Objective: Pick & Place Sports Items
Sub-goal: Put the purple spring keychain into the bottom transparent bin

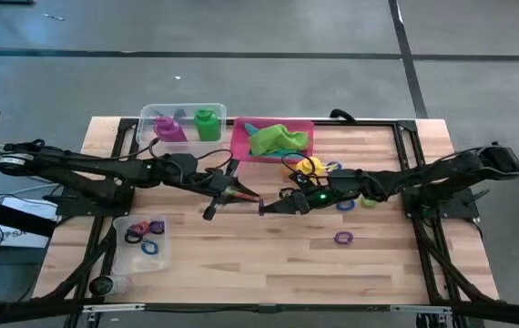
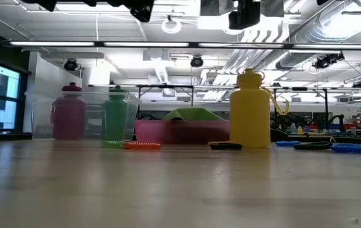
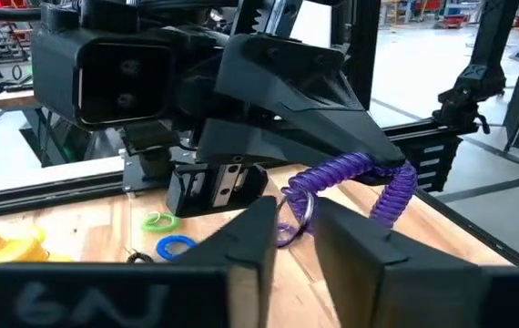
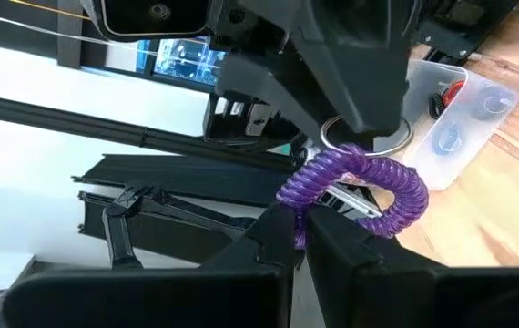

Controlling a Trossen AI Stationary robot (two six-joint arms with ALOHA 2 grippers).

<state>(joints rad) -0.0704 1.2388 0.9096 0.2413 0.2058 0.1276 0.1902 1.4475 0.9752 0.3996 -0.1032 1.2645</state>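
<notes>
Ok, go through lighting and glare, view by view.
High view: even overhead light, only faint shadows on the table. Low view: ceiling strip lights glare above the yellow bottle. Left wrist view: the purple coiled ring is evenly lit. Right wrist view: the background washes out white.

- Bottle-like objects: three: purple bottle (image 1: pixel 169 128), green bottle (image 1: pixel 208 123), yellow bottle (image 2: pixel 251 110).
- Clear plastic tubs: two: far tub (image 1: pixel 150 115), near tub (image 1: pixel 125 256).
- Pink tray (image 1: pixel 239 138): one.
- Cloths: one green cloth (image 1: pixel 278 139) clearly seen in the tray.
- Robot arms: two, each with one tool: left tool (image 1: pixel 255 199), right tool (image 1: pixel 269 206).
- Purple coil ring (image 3: pixel 355 178) between the tools: one.
- Loose purple ring (image 1: pixel 344 239) on the tabletop: one; the others are too clustered to count.
</notes>
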